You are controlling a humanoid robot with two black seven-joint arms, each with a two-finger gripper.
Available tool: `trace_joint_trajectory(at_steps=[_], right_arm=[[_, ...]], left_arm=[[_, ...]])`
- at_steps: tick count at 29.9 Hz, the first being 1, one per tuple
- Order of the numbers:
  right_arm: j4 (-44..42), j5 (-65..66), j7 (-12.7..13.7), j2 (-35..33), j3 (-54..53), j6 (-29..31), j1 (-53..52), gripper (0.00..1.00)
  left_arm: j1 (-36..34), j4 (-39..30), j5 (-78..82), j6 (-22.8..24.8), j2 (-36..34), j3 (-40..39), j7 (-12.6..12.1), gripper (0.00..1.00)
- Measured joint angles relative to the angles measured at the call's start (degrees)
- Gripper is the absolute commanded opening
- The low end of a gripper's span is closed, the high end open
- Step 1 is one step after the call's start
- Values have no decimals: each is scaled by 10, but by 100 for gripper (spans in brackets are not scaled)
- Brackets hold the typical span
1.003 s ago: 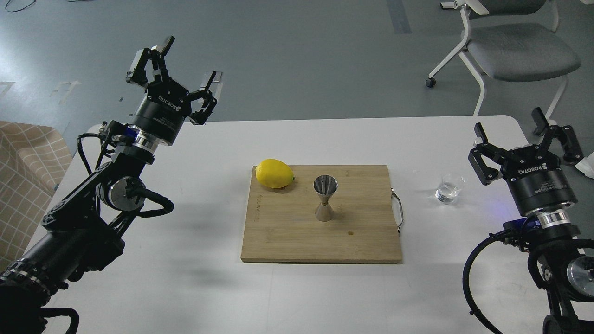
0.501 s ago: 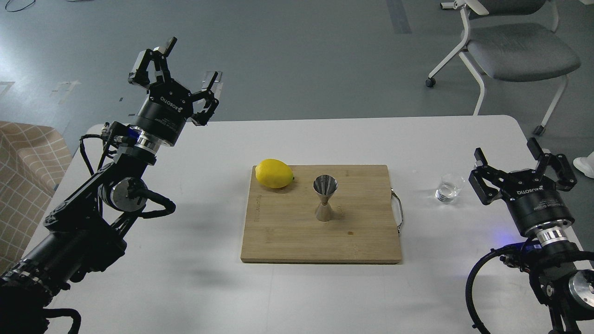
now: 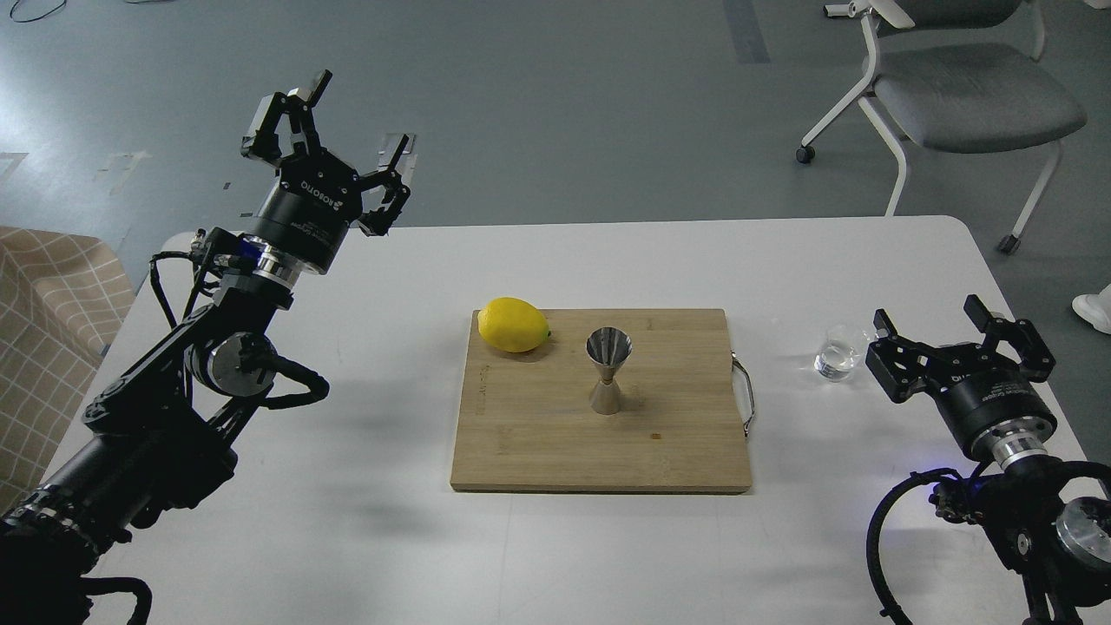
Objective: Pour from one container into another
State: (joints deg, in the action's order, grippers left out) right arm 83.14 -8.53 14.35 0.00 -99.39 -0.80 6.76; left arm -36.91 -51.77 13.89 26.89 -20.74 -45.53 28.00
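Note:
A small clear glass tumbler (image 3: 840, 351) with a little clear liquid stands on the white table, right of the cutting board. My right gripper (image 3: 930, 318) is open and well above the table, just to the tumbler's right, its near finger still higher than the glass with nothing held. The steel hourglass jigger (image 3: 608, 370) stands upright near the middle of the wooden cutting board (image 3: 601, 451). My left gripper (image 3: 356, 117) is open and empty, raised high over the table's far left corner.
A yellow lemon (image 3: 513, 325) lies on the board's far left corner. The board has a metal handle (image 3: 745, 395) on its right edge. A grey office chair (image 3: 963, 91) stands beyond the table at the back right. A checked cushion (image 3: 52, 321) sits at left.
My right gripper has dropped lower and shifted left toward the tumbler. The left gripper stayed in place. The tumbler, jigger and lemon have not moved.

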Motion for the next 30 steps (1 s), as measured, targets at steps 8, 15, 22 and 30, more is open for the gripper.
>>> trace_joint_trajectory(at_steps=[8,15,22,30], right_arm=[[1,3,0,0,4,-18,9,99],[1,6,0,0,5,-30,15,99],[-1,7,0,0,11,-35,15,99],[-10,9,0,0,17,-36,15,99]], left_arm=[[3,0,0,0,0,2,0,98],[3,0,0,0,0,2,0,98],[4,0,0,0,0,2,0,98],[3,0,0,0,0,2,0,98]])
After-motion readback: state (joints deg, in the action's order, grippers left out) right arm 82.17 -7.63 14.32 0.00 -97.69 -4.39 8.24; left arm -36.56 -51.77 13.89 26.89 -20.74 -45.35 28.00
